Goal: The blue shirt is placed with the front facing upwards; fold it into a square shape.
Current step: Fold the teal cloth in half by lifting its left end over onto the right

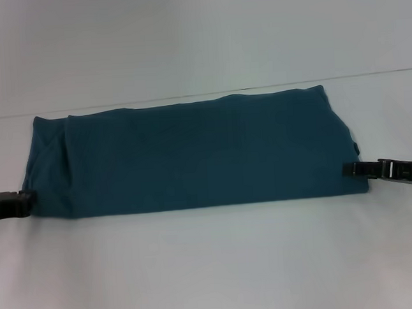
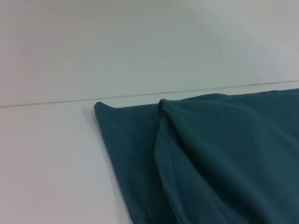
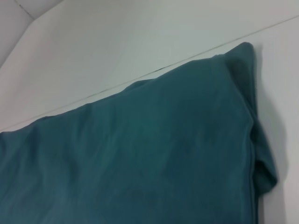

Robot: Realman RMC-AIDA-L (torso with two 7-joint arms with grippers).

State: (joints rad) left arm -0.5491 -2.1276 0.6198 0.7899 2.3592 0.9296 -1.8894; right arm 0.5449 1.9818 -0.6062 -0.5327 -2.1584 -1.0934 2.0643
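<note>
Here the blue shirt (image 1: 192, 152) lies on the white table (image 1: 213, 266) as a long flat band, plain side up, its long axis running from the robot's left to its right. The far edge sits close to the seam at the table's back. The left gripper (image 1: 28, 199) meets the shirt's near left corner, and the right gripper (image 1: 348, 169) meets the near right corner; whether either one is pinching the cloth cannot be told. A folded layer overlaps at the left end.
</note>
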